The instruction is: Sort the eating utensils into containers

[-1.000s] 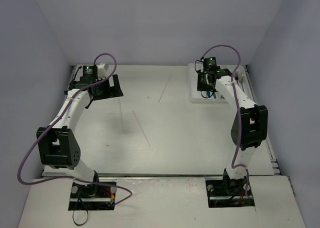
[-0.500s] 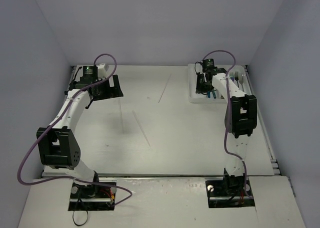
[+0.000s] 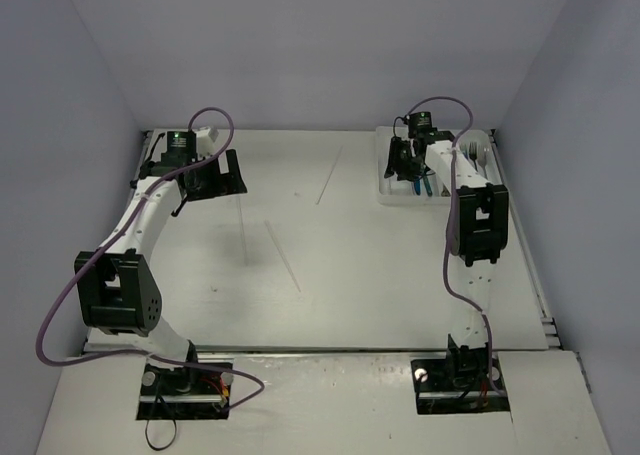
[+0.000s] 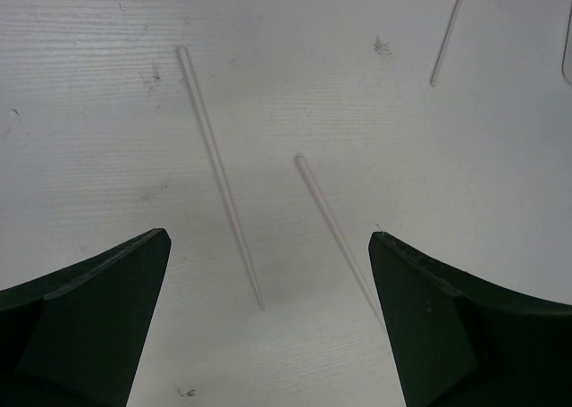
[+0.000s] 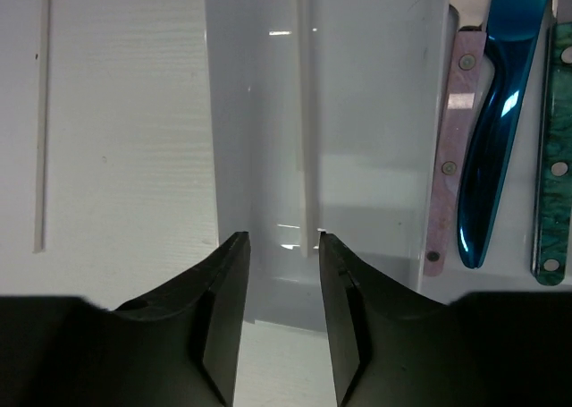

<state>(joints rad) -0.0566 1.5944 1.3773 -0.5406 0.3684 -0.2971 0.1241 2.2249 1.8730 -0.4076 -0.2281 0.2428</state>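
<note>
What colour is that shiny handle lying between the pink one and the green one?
The handle is glossy metallic blue, clearest in the right wrist view.

A: Tray status?
B: White shallow tray [image 3: 384,180], long narrow slots, far right corner of the table [image 3: 400,275]. Left end slot holds one pale stick [image 5: 307,112], lengthwise, alone.
A: Next slot?
B: Pink handle [image 5: 447,156], riveted, and glossy blue handle [image 5: 490,139] side by side, touching, parallel to the slot. Teal handle [image 5: 554,156] just right of them — can't tell if a wall sits between. Heads out of frame.
A: Loose items?
B: Three thin pale sticks flat on the table. Far stick [image 3: 330,175] left of the tray, apart from it. Centre stick [image 3: 283,257] slanted mid-table; left stick [image 3: 243,232] beside it, not touching — both well apart from the tray.
</note>
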